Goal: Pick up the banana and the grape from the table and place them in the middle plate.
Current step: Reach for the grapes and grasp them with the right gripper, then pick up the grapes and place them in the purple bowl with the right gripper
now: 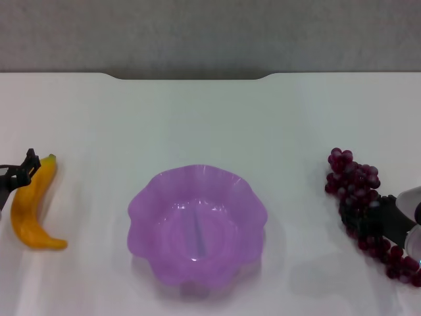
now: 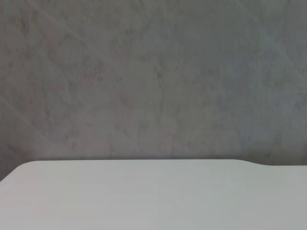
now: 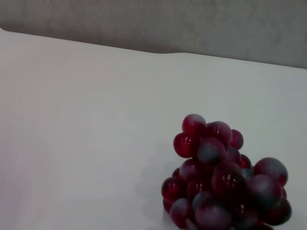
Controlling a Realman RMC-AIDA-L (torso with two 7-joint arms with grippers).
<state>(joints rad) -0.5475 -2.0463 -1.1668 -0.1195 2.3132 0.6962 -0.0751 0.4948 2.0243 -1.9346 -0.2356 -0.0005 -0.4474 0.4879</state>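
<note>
A: What are the fruits looking like?

B: The banana [image 1: 31, 205] is lying curved and yellow-orange at the left of the table [image 1: 197, 118], its greenish stem tip pointing away from me; the grape [image 1: 364, 204] — a long, glossy dark red bunch — is lying at the right.

A: And your pincers?

B: My left gripper [image 1: 20, 172] is sitting just beside the banana's stem end; my right gripper [image 1: 380, 220] is reaching across the bunch's middle — I cannot tell how wide either is standing.

A: Counts?

B: One banana, one bunch, one middle plate [image 1: 148, 204]; the purple scalloped plate is sitting between the fruits, well apart from both.
</note>
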